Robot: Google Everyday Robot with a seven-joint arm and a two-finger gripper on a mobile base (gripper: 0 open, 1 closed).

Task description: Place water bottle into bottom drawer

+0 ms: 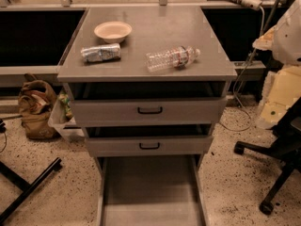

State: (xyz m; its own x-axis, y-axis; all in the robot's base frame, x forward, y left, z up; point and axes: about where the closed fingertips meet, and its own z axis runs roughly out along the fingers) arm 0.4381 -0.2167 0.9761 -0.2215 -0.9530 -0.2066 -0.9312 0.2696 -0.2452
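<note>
The water bottle point(171, 58) lies on its side on the grey cabinet top point(155, 27), right of centre, with its white cap pointing right. The bottom drawer point(150, 192) is pulled out toward the camera at floor level, and its flat grey floor is bare. My gripper is the white and cream bulk point(287, 36) at the right edge.
A beige bowl point(113, 31) and a silvery can sit on the top's left side. Two upper drawers with black handles point(149, 110) are slightly open. A tan bag point(35, 107) stands on the left, black stand legs point(28, 187) at bottom left, and a chair base point(275, 164) on the right.
</note>
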